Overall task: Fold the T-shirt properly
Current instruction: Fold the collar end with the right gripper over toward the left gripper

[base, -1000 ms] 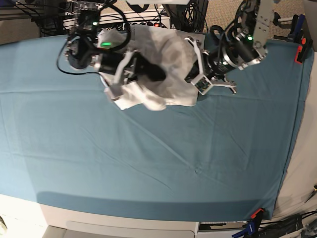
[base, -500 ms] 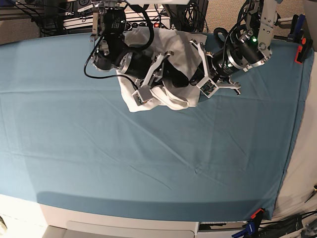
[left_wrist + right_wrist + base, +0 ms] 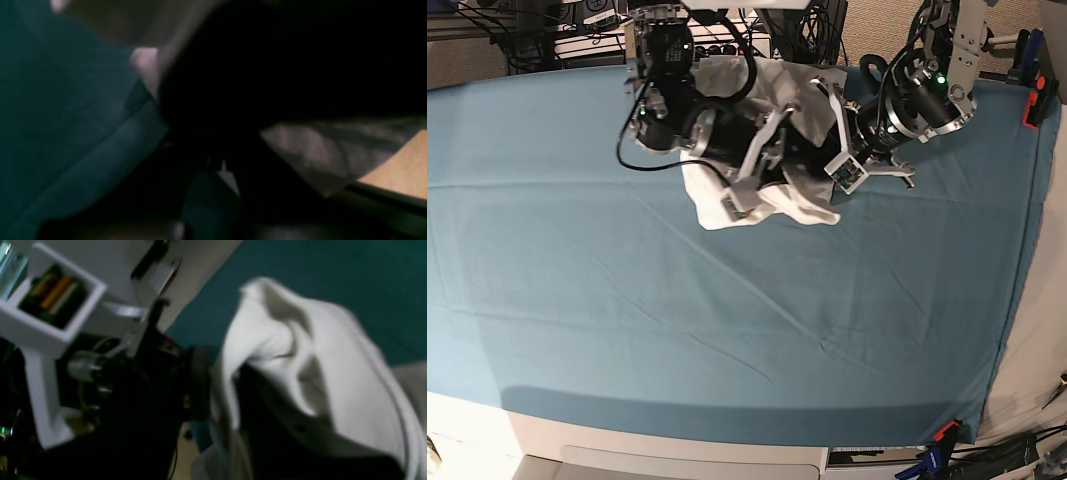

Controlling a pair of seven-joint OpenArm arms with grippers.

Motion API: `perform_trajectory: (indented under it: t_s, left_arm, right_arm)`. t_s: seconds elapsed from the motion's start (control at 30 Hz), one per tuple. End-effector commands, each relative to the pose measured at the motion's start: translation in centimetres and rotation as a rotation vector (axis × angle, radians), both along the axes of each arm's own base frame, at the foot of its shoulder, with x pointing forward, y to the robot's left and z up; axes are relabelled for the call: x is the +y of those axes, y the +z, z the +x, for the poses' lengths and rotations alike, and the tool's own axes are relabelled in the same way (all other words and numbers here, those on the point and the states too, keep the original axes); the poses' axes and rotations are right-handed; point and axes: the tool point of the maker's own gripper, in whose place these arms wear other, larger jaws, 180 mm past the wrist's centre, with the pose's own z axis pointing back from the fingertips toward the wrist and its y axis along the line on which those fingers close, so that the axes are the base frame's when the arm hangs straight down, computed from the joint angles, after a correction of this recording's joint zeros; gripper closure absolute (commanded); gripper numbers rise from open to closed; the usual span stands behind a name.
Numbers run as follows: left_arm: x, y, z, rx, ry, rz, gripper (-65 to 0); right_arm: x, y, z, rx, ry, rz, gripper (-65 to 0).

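The teal table cloth point(image 3: 727, 330) covers the whole work surface, and its near half lies flat with shallow creases. Toward the far edge of the cloth, slightly past its centre line, the T-shirt point(image 3: 807, 205) is held up in a crumpled white bunch. The right gripper point(image 3: 752, 185) is at the near edge of that bunch, jaws partly apart, with white fabric draped around them. The left gripper point(image 3: 839, 150) is at the bunch's other side, jaws together; what it clamps cannot be determined. Cables crowd beyond the cloth's far edge.
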Motion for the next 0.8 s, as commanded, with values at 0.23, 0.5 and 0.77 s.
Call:
perform_trajectory:
  t_s: [0.23, 0.5, 0.77]
  left_arm:
    - [0.4, 1.2, 1.3, -0.091, 0.014, 0.030, 0.0]
    - [5.9, 1.5, 4.5, -0.173, 0.217, 0.203, 0.0]
    - [10.4, 2.7, 5.6, -0.192, 0.326, 0.217, -6.3]
  right_arm:
    - [1.7, 1.8, -0.8, -0.042, 0.056, 0.055, -17.7]
    - [1.9, 2.4, -1.2, -0.027, 0.083, 0.087, -17.6]
    - [1.3, 4.4, -1.1, -0.132, 0.079, 0.033, -21.5]
